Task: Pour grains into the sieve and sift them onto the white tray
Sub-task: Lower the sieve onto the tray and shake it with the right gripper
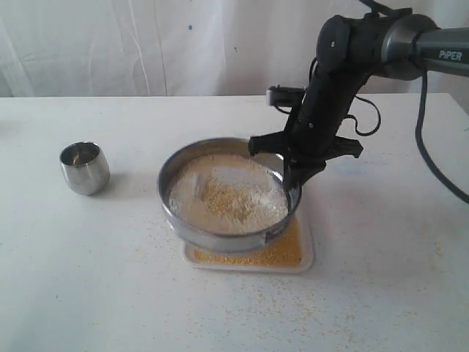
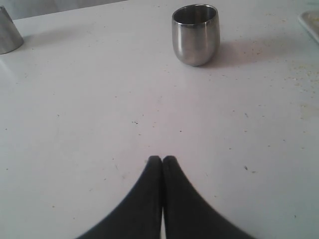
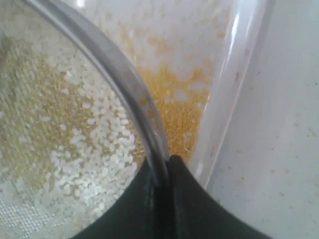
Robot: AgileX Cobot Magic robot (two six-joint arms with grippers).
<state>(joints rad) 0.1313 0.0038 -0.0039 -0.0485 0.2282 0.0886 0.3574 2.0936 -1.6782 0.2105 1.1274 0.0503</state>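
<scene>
Nearest you sits the white tray (image 1: 308,261), holding a layer of fine yellow grains (image 1: 282,251). Over it is the sieve (image 1: 220,236), with whitish bits and yellow granules on its mesh. Your right jaws are clamped on its right rim. Your left jaws are pressed together, holding nothing, over the tabletop (image 1: 110,286). A steel cup (image 1: 85,167) stands upright at left.

The steel sieve (image 1: 220,239), seemingly tilted above the white tray (image 1: 307,253), holds whitish grains (image 1: 229,196); yellow ones cover the tray.
</scene>
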